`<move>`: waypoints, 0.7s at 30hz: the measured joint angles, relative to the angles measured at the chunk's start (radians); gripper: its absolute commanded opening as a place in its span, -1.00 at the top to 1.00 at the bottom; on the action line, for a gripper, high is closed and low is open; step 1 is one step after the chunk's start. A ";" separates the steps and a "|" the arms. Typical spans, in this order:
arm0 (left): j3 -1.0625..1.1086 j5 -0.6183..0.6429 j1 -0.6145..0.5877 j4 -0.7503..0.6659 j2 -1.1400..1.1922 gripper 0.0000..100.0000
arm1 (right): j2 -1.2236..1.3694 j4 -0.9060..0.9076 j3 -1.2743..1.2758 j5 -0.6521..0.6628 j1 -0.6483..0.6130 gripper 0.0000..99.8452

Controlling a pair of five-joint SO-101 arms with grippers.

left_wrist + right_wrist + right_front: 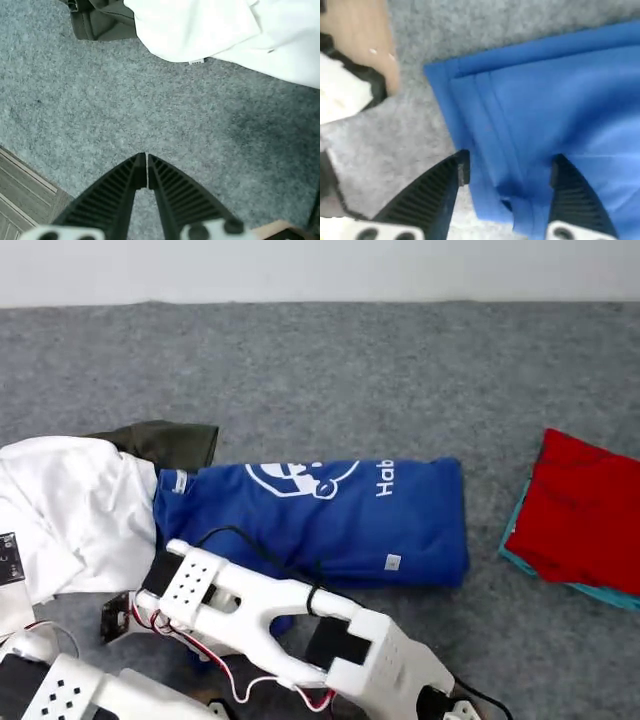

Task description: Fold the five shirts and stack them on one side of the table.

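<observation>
Right gripper (511,165) stands wide open, its fingers astride the nearest corner of the blue shirt (560,100), whose layered edges lie between them with nothing pinched yet. By my reckoning two shirts are finished: the red shirt (585,510) lies folded on the teal shirt (512,538), well apart from this gripper, past the blue shirt's far end. The blue one looks folded into a long band and wants at least one more fold. My right arm lies low, wrist tipped down at that corner. My left gripper (147,160) is pressed closed and empty over the bare grey felt (150,110); ahead of it lie the white shirt (225,30) and the olive shirt (100,22), both loose and unfolded.
</observation>
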 measured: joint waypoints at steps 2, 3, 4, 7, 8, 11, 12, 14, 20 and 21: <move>0.000 0.000 0.000 0.000 0.000 0.97 | 0.023 -0.012 -0.006 0.020 0.005 0.68; 0.000 0.000 0.000 0.000 0.000 0.97 | 0.029 -0.017 -0.015 0.037 0.015 0.74; 0.000 0.000 0.000 0.000 0.000 0.97 | 0.035 -0.021 -0.020 0.058 0.025 0.80; 0.000 0.000 0.000 0.000 0.000 0.97 | 0.055 -0.028 -0.023 0.120 0.049 0.96; 0.000 0.000 0.000 0.000 0.000 0.97 | 0.061 -0.029 -0.023 0.133 0.052 0.99; 0.000 0.000 0.000 0.000 0.000 0.97 | 0.068 -0.029 -0.026 0.150 0.054 0.98; 0.000 0.000 0.000 0.000 0.000 0.97 | 0.069 -0.029 -0.031 0.150 0.054 0.98; 0.000 0.000 0.000 0.000 0.000 0.97 | 0.072 -0.029 -0.037 0.153 0.054 0.98; 0.000 0.000 0.000 0.000 0.000 0.97 | 0.107 0.031 -0.123 0.155 0.089 0.98; 0.000 0.000 0.000 0.000 0.000 0.97 | 0.114 0.052 -0.152 0.152 0.098 0.98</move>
